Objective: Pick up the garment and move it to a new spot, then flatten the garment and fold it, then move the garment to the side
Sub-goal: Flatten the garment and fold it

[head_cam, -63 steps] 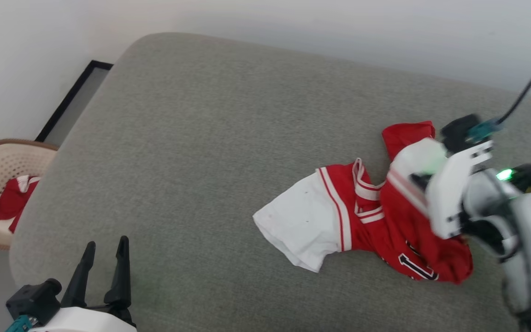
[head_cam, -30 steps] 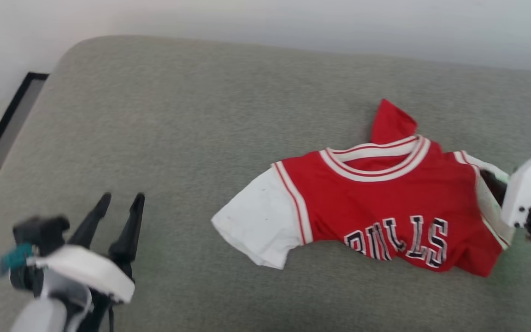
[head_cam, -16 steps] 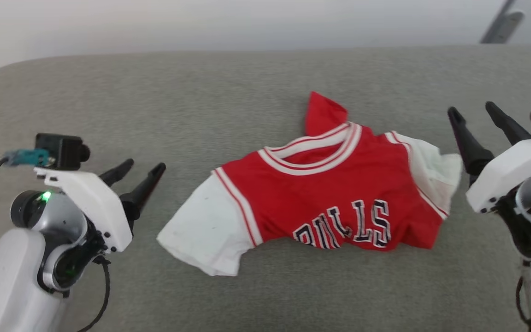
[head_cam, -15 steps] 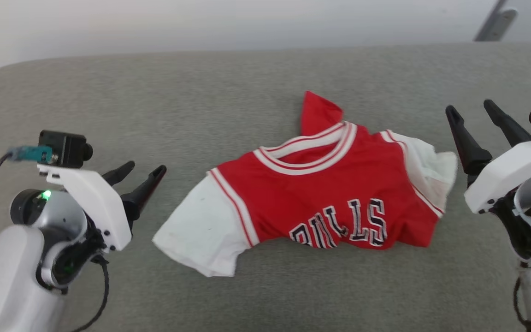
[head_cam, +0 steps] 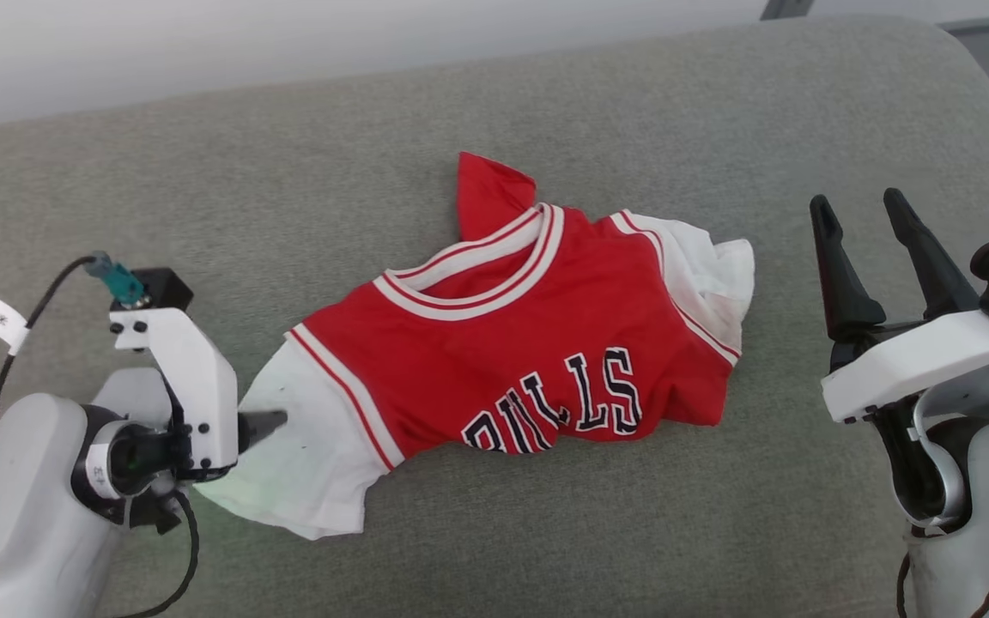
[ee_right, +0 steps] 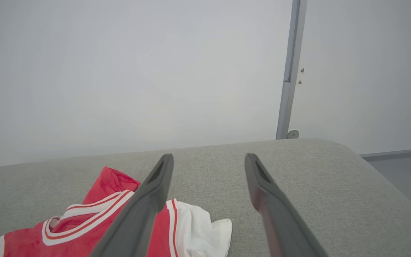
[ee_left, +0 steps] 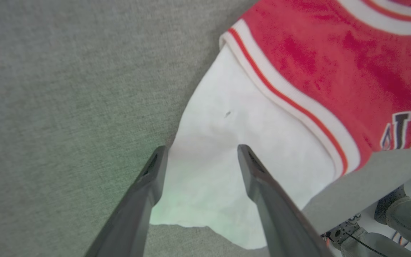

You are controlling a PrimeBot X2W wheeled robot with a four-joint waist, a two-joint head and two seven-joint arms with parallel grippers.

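Left hand (ee_left: pixel 200 150) spread over the white sleeve (ee_left: pixel 234 117) of the garment (head_cam: pixel 512 360); right hand (head_cam: pixel 857 204) spread, beside it

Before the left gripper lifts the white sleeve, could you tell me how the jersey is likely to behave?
The jersey probably flops and bunches; it lies rumpled, hem curled under. Lifted by one sleeve, where the left gripper is open, the rest would likely hang and trail. Thin cloth, so probably light.
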